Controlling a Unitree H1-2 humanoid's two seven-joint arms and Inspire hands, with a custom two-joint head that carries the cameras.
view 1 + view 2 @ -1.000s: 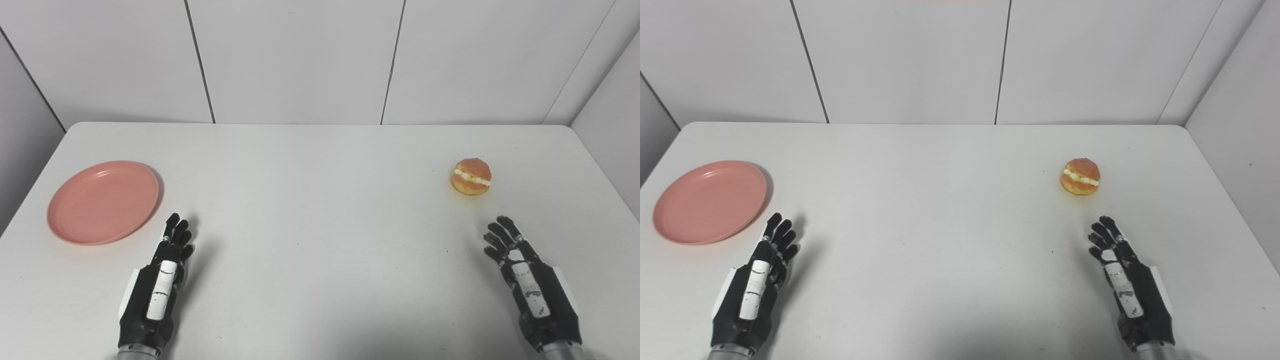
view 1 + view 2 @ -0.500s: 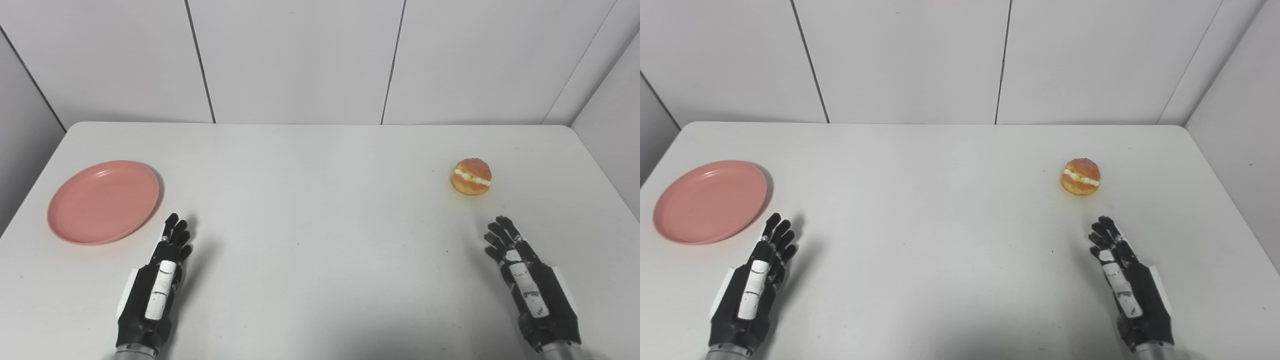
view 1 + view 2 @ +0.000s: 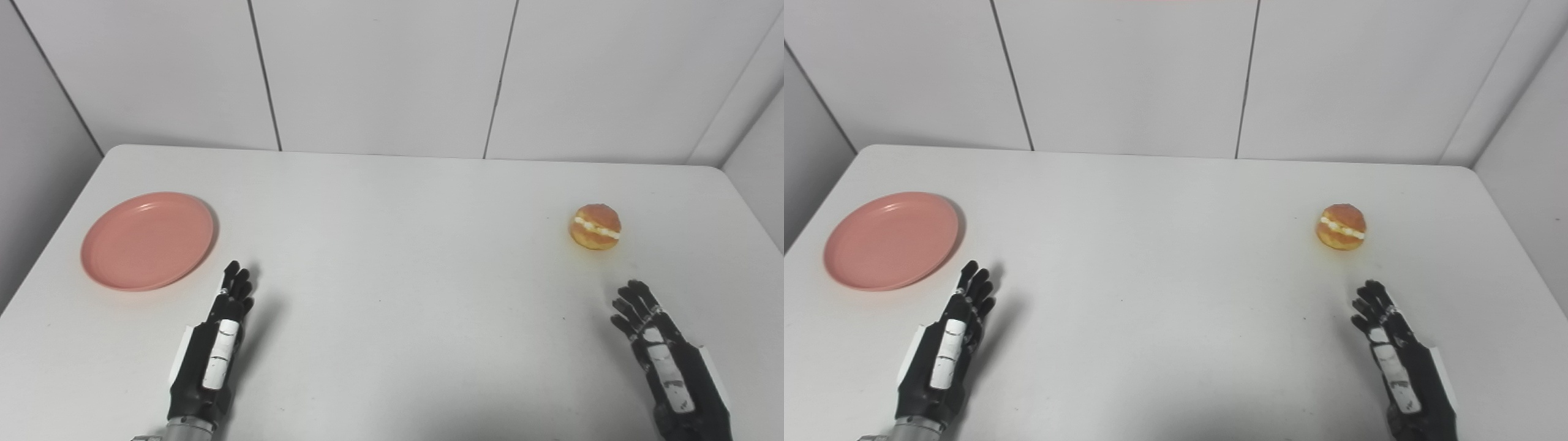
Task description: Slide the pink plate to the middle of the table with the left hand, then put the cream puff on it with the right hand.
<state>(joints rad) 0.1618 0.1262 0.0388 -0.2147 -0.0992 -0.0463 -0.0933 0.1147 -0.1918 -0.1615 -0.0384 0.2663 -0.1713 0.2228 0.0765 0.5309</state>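
One white table (image 3: 398, 257), pale panelled walls (image 3: 380, 67) behind and beside

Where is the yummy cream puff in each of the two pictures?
Left eye view: the round golden cream puff with its white filling sits far right on the white table, ahead of the right hand.
Right eye view: the cream puff sits right of middle, less far over.
Shared landmark: the round pink plate on the table's left side.
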